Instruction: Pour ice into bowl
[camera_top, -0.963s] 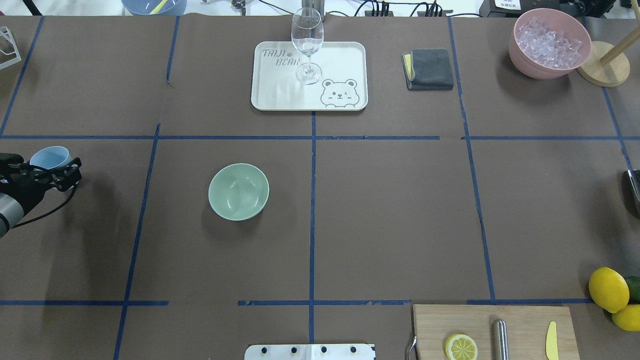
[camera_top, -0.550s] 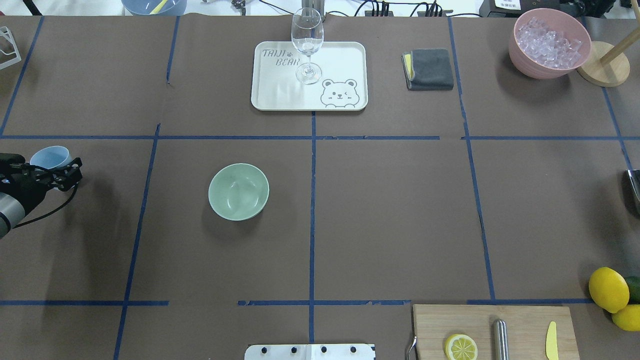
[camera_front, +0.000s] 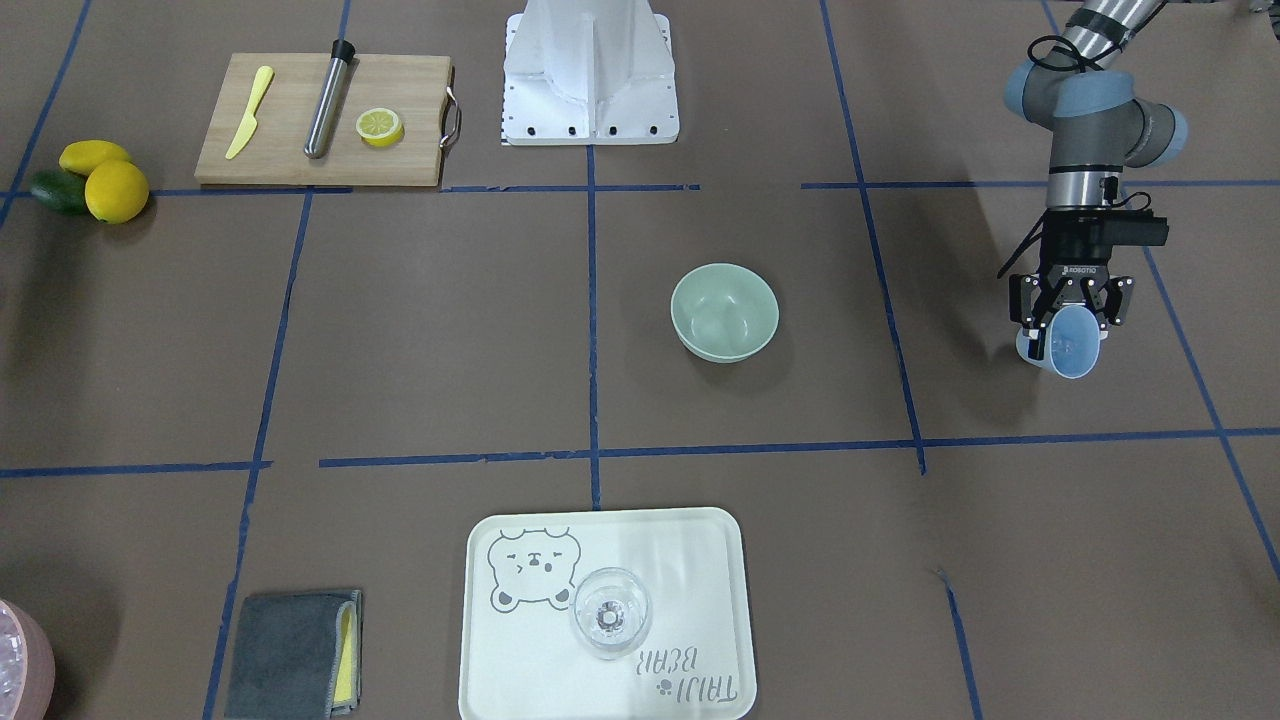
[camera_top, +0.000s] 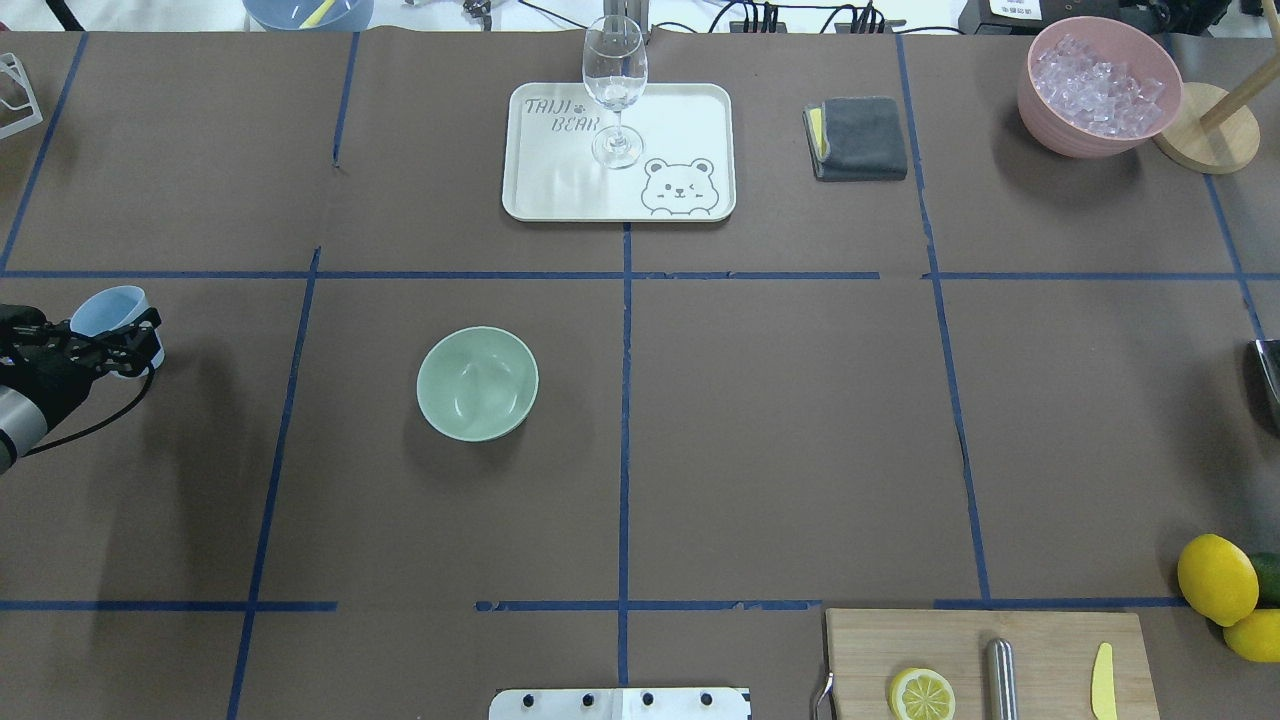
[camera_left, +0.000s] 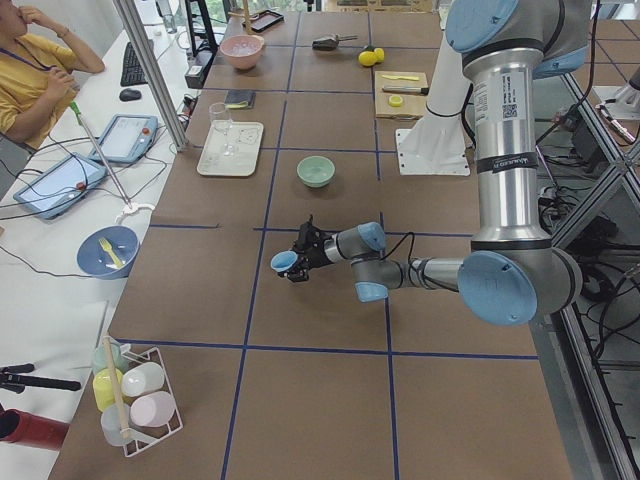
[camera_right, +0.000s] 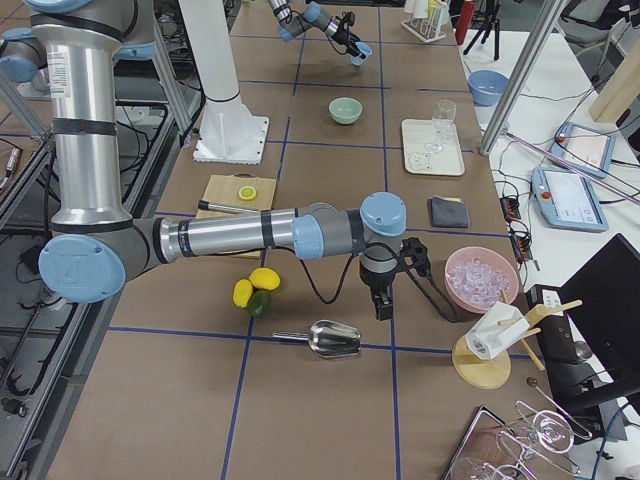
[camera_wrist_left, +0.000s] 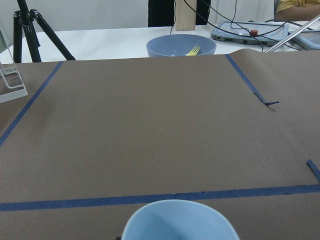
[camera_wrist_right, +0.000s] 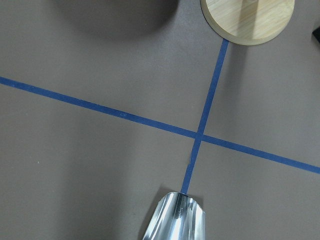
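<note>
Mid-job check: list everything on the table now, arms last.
bowl: 1, sage green, empty, robot's left of centre
cup: 1, light blue, gripped at robot's far left; contents unseen
tray: 1, white, far centre
wine glass: 1, clear, on tray
cloth: 1, grey, right of tray
pink bowl: 1, far right, heaped with clear ice cubes
cutting board: 1, wood, near right; holds lemon half, steel rod, yellow knife
lemons: 2, yellow, beside board, with one green fruit
scoop: 1, steel, lying at robot's far right
left end effector: shut on cup
right end effector: near scoop; open
</note>
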